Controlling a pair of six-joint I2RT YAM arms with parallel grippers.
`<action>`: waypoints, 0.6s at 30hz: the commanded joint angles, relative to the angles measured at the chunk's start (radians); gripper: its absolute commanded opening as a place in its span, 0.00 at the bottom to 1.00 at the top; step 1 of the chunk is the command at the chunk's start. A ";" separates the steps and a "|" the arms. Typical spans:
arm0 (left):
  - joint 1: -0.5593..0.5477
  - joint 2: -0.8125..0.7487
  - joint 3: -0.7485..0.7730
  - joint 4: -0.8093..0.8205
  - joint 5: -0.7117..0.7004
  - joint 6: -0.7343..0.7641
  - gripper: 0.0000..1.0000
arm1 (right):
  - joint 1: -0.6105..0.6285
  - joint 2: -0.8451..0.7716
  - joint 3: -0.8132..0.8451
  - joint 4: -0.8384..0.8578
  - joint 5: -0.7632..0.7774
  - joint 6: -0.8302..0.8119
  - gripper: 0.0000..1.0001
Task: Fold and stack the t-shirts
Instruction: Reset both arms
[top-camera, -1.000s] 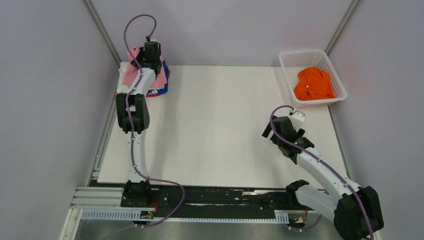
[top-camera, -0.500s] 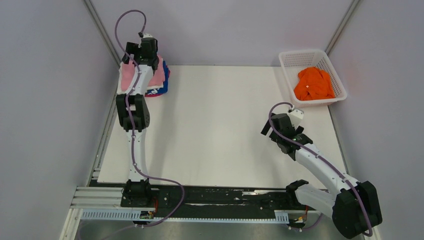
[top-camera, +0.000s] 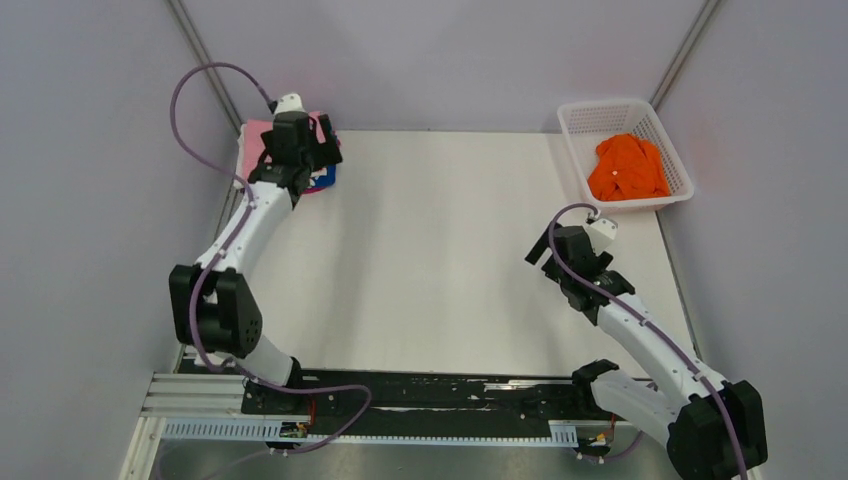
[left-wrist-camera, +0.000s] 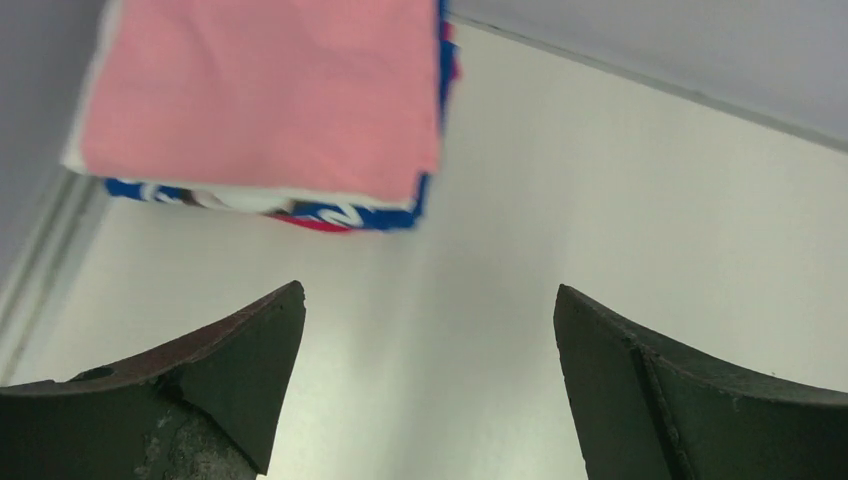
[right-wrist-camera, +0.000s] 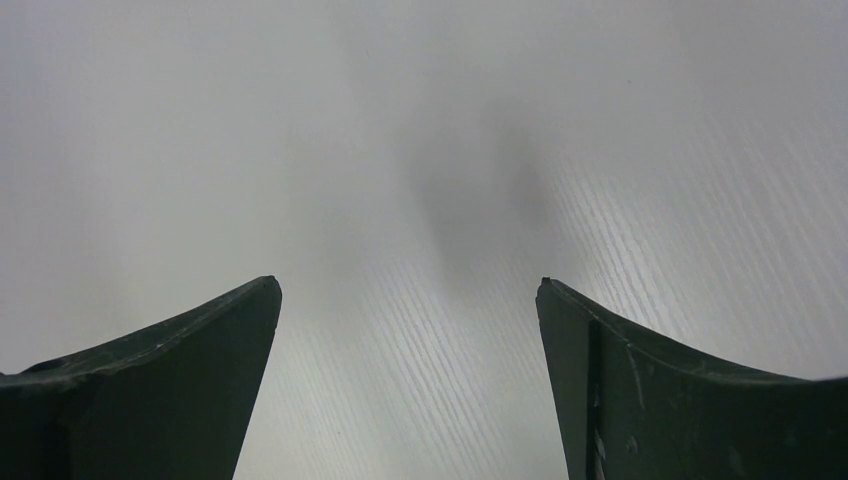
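Pink t-shirt (left-wrist-camera: 265, 85) now released onto stack; left gripper (left-wrist-camera: 425, 390) wide open, empty, backed off. Right gripper (right-wrist-camera: 405, 380) open, empty. Orange t-shirt (top-camera: 627, 167) next.

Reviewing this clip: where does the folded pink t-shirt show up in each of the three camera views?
Top external: pink t-shirt at the table's far left corner, partly hidden behind the left gripper.
Left wrist: upper left of the picture, lying flat on top of the stack, beyond the open fingers.
Right wrist: not in it; only bare table shows.
Shared landmark: the blue/red t-shirt peeking out beneath the pink one.
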 joint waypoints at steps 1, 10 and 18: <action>-0.164 -0.238 -0.299 0.208 0.089 -0.073 1.00 | -0.009 -0.055 -0.016 0.008 -0.023 0.013 1.00; -0.374 -0.575 -0.853 0.433 0.088 -0.136 1.00 | -0.008 -0.089 -0.051 0.012 -0.059 0.035 1.00; -0.377 -0.691 -0.932 0.401 0.050 -0.129 1.00 | -0.007 -0.079 -0.070 0.034 -0.050 0.053 0.99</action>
